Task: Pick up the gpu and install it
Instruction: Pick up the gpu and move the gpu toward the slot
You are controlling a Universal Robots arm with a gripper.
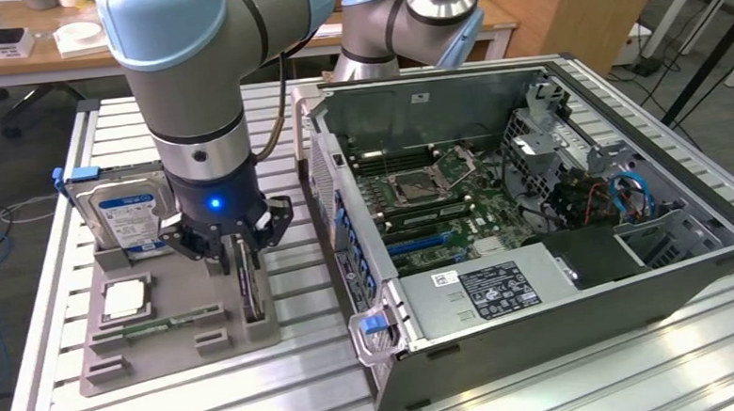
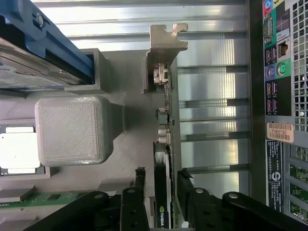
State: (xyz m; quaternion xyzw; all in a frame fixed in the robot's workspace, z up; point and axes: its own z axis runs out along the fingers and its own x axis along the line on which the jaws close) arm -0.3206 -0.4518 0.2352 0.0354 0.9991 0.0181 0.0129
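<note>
The gpu stands on edge in a slot of the grey holder on the exterior view's left, its silver bracket end toward the back. My gripper is lowered straight over it. In the wrist view the gpu runs between the two black fingers, one on each side of the card. My gripper is open, with small gaps still showing between the fingers and the board. The silver bracket sticks out beyond the holder.
The open computer case lies on the exterior view's right with its motherboard exposed. In the holder are a hard drive, a processor and a memory stick. All rests on a slatted aluminium table.
</note>
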